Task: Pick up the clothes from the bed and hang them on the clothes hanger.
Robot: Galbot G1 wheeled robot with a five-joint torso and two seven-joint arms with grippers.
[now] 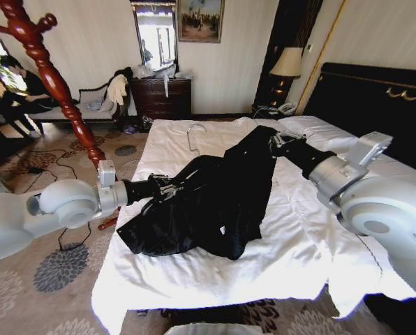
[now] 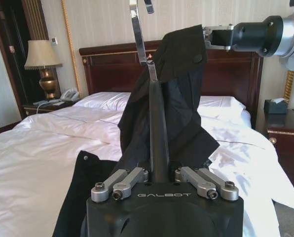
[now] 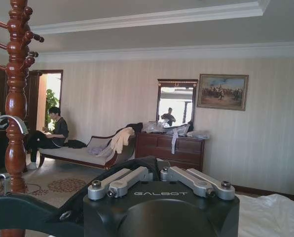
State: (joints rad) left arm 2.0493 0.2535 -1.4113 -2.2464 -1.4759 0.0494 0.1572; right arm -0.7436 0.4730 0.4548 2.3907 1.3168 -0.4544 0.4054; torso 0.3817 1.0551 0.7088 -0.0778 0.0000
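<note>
The left claw [image 1: 160, 187] is shut tight on the near edge of the black clothes [image 1: 215, 199], high over the white bed [image 1: 292, 258]. The right claw [image 1: 276, 142] is pinched on the far end and holds it up, so the cloth hangs between both. The rest lies on the bed. The clothes hanger [image 1: 44, 70] stands left of the bed.

clothes hanger [image 1: 47, 77] top cut off, left tool [image 1: 167, 188] fingertips buried in clothes [image 1: 208, 202]
</note>
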